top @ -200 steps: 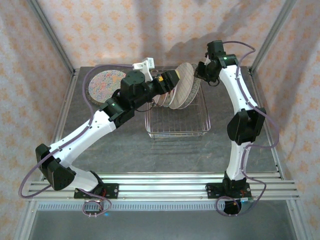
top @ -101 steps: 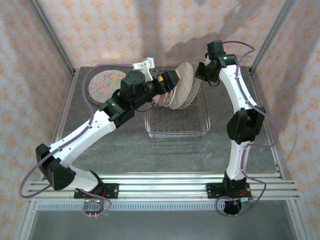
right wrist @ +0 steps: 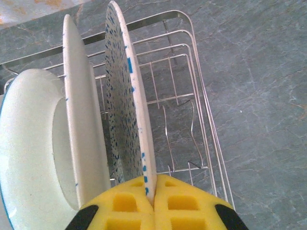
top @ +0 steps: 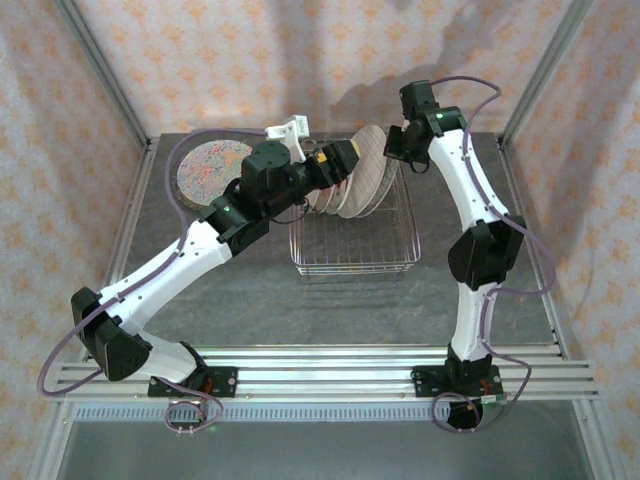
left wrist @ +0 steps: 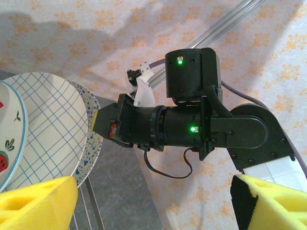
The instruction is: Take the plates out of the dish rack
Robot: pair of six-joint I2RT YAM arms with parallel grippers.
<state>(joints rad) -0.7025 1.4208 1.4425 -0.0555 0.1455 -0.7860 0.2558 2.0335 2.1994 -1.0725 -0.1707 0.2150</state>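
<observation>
Both jaws of the right gripper (right wrist: 151, 191) clamp the rim of a speckled plate (right wrist: 122, 110) standing upright in the rack (top: 355, 250), upper centre of the top view. The left gripper (left wrist: 153, 206) gapes open beside a plaid plate (left wrist: 48, 129). Farther off, upper left, a multicoloured speckled plate (top: 212, 165) lies on the table (top: 250, 290).

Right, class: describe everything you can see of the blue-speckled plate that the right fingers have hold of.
The blue-speckled plate is round, white and ceramic-looking, flecked with blue dashes on face and rim. It stands on edge in the wire dish rack, at the end of the row, beside a blue-grid plate. The right gripper pinches its rim between yellow foam fingers.
</observation>
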